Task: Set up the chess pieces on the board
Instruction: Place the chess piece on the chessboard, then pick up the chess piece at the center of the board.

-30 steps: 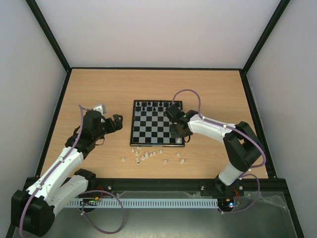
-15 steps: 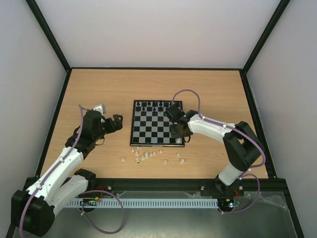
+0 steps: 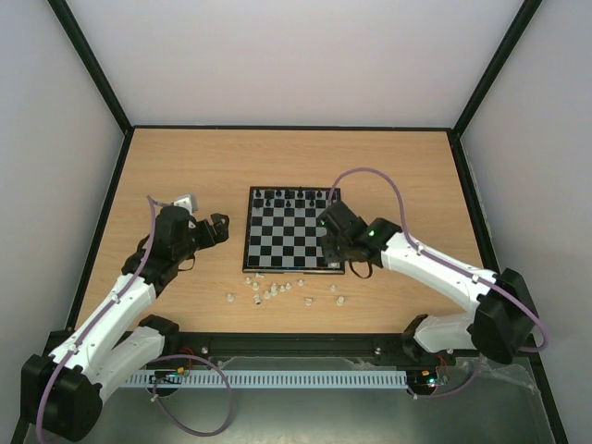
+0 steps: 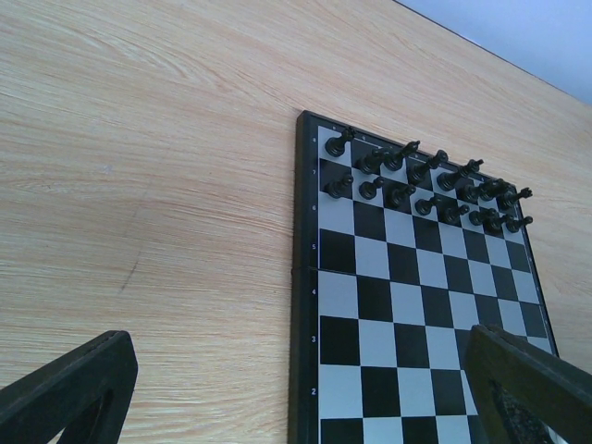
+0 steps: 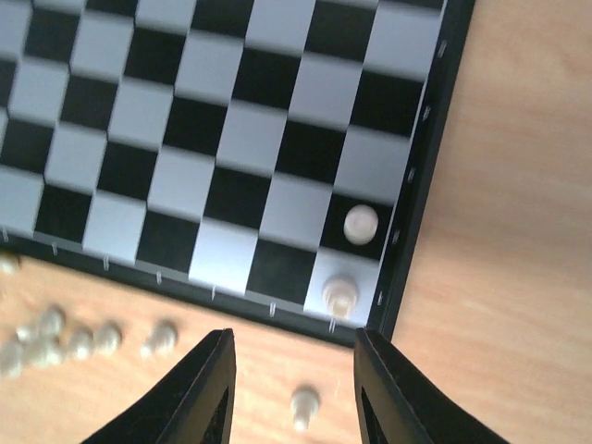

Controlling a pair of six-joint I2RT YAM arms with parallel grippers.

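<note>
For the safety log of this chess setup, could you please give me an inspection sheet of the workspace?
Surface: wooden table, nothing spilled.
Job's things: board flat, mid-table; two chess pieces on its near right corner squares, the rest loose on the table in front of it.
Clutter: nothing seen; black pieces fill the far two rows.
Grippers: left gripper open, left of the board; right gripper open, above the board's near right corner.
Cables: purple cables loop along both arms.
Surroundings: white walls, black frame.
</note>
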